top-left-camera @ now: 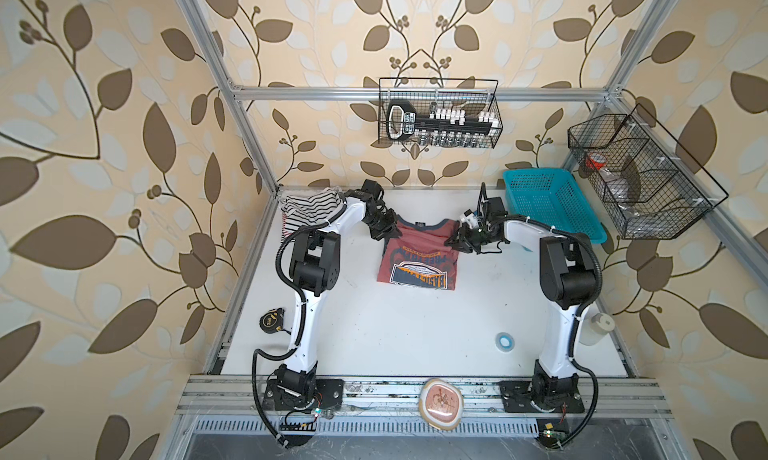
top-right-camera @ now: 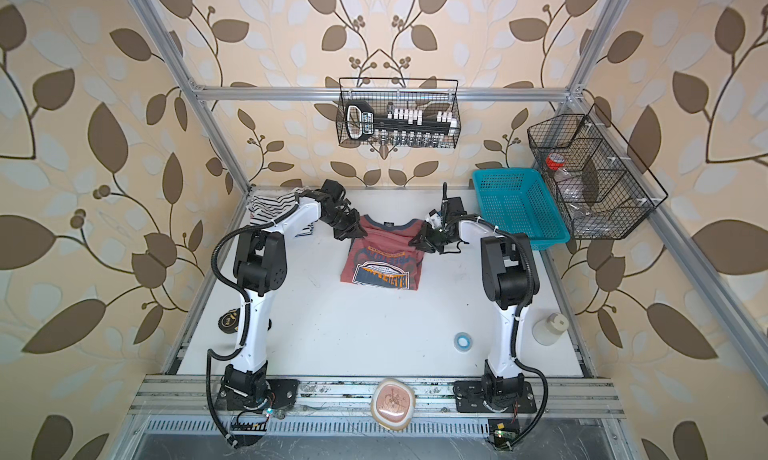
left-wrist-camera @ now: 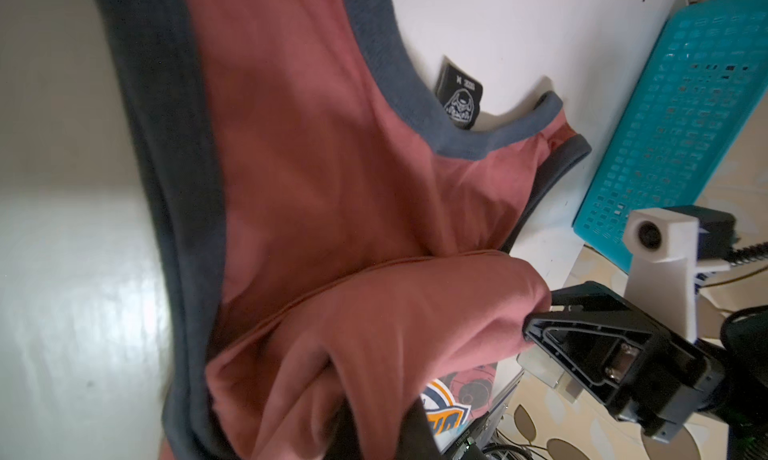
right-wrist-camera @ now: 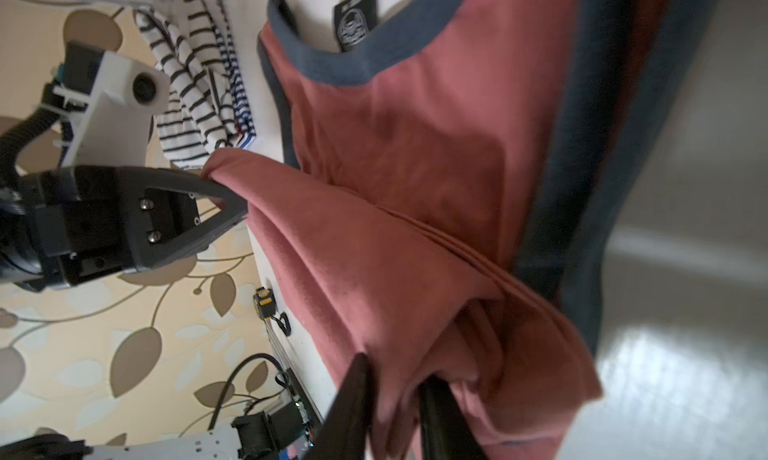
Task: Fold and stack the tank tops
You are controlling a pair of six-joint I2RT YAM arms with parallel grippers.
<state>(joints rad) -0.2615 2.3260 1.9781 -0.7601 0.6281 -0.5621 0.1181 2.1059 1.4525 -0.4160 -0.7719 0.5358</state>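
In a top view, left of centre, a stack of striped tank tops [top-left-camera: 309, 206] lies folded at the far left corner of the table [top-left-camera: 415, 333]. Just right of it, the left gripper [top-left-camera: 384, 233] is clamped on one corner of the red tank top [top-left-camera: 417, 267]. That top lies mid-frame, its hem doubled up toward the neck. Further right, the right gripper [top-left-camera: 452, 242] has its jaws slightly parted around the other corner, and whether it grips is unclear. This looks like the first fold being laid. The next move calls for letting go and lifting clear without dragging the cloth.

The dusty red tank top with grey-blue trim [top-left-camera: 415, 241] bears a printed graphic [top-left-camera: 419, 276], upside down in both top views, apparently reading "FREEDOM" and "BASIC", while the characters on its black neck label [left-wrist-camera: 458, 93] are too small to read.
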